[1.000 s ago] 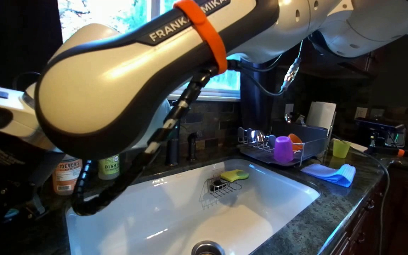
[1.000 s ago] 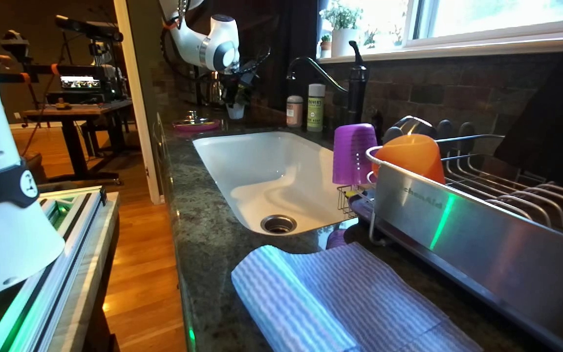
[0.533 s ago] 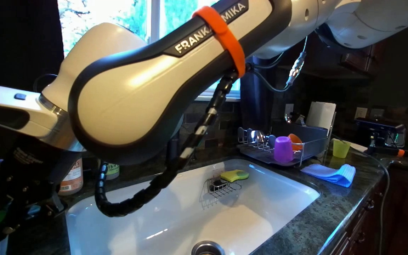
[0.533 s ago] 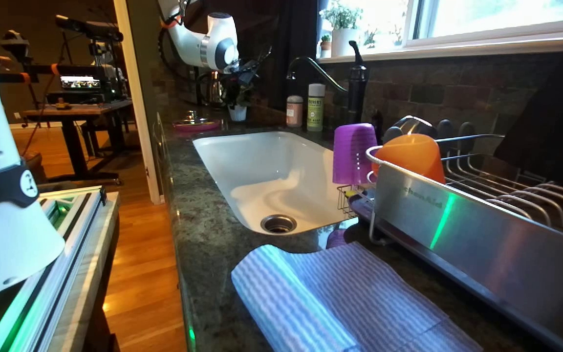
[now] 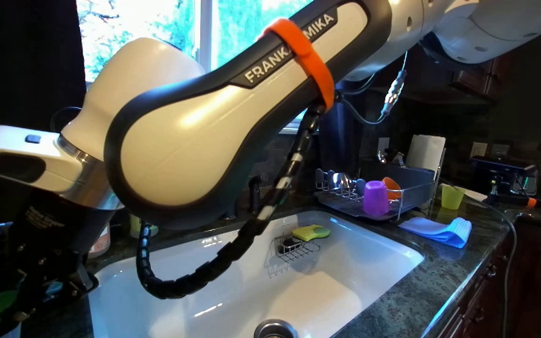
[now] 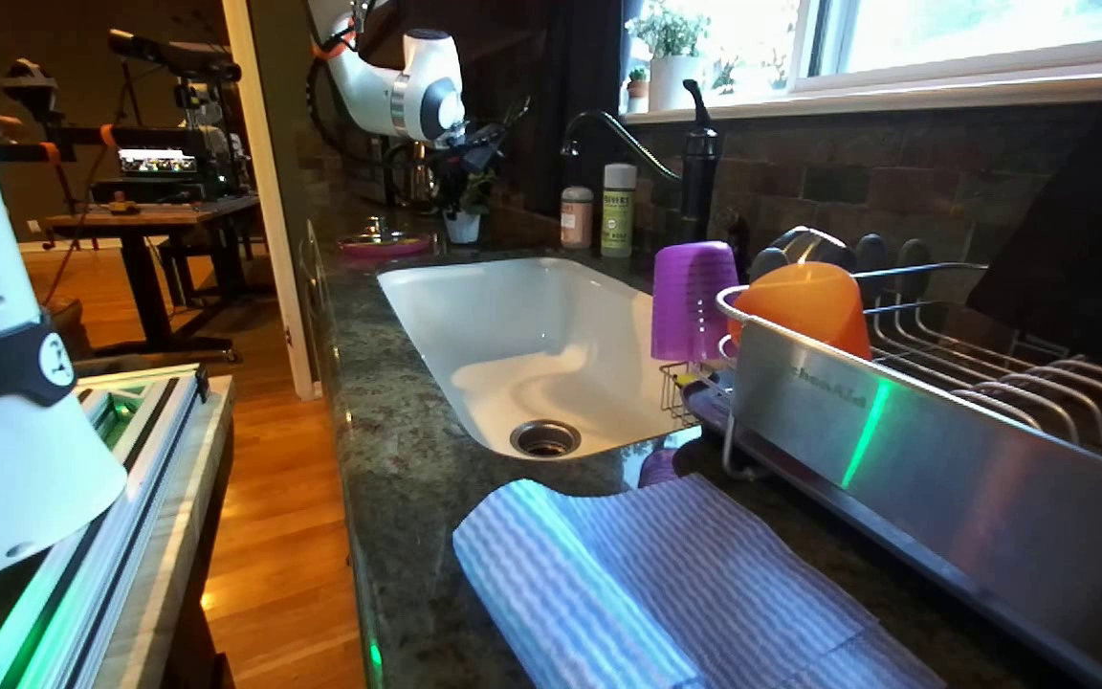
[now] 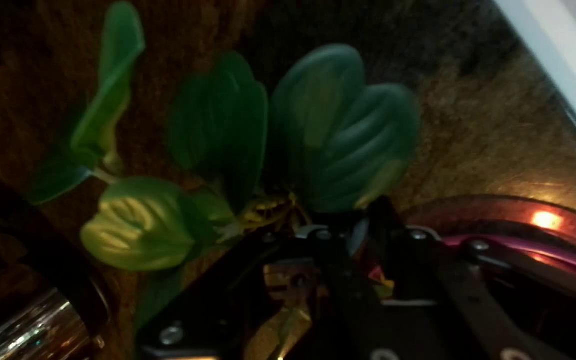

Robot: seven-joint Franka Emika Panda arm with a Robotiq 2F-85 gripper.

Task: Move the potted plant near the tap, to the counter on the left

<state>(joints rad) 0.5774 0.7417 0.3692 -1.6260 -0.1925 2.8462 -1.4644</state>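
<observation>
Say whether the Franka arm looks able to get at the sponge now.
Probably not: the gripper is at the broad-leaved plant, lengthwise across the sink from the yellow-green sponge, which lies uncovered.

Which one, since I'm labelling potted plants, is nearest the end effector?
The broad-leaved plant at the end effector; the small plant and bushy plant stand on the windowsill.

The counter is gleaming, all polished, speckled stone, and the sink is shining right back, smooth and glossy! The tap is showing sleek, dark metal, the dish rack is flashing brushed-looking steel, the purple cup is looking plastic, the striped cloth is appearing matt and ribbed, and the wooden floor is glowing glossy.
</observation>
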